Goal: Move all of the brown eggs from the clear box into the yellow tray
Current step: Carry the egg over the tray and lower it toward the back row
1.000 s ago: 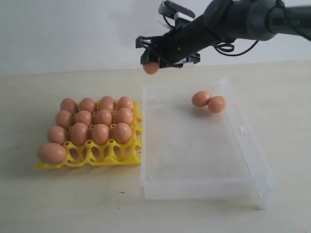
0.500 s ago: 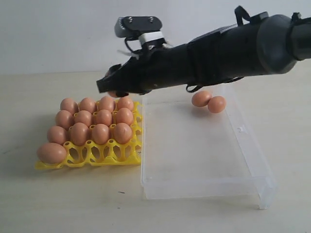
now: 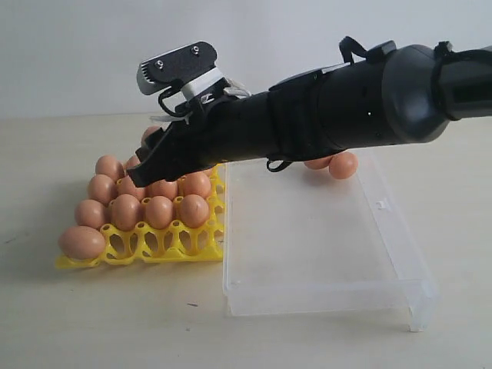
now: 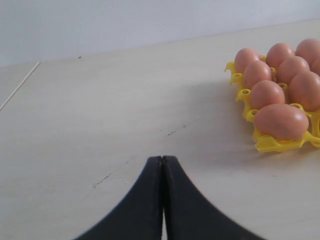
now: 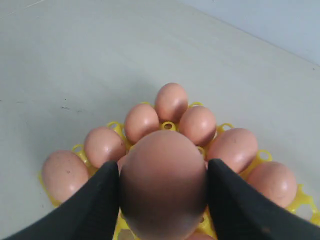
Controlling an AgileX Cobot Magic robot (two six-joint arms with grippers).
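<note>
Brown eggs (image 3: pixel 159 211) were the cargo, and one egg (image 5: pixel 162 170) sat clamped between the fingers of the right end effector (image 5: pixel 164 200), whose jaws were spread wide around it. A second before, that end effector had hung over the far left corner of the clear box (image 3: pixel 323 296). It had since swung left and moved in over the rear rows of the yellow tray (image 3: pixel 138 257). The carry looked almost finished, with only the set-down left.

In the exterior view the tray's three empty cups lay in its front row, to the right of the one egg there, so the egg probably had to come forward. Two more brown eggs (image 3: pixel 344 164) waited in the box's far end, partly behind the arm.

The left end effector (image 4: pixel 162 165) was pinched shut on nothing above bare tabletop (image 4: pixel 100 115), beside the tray.
</note>
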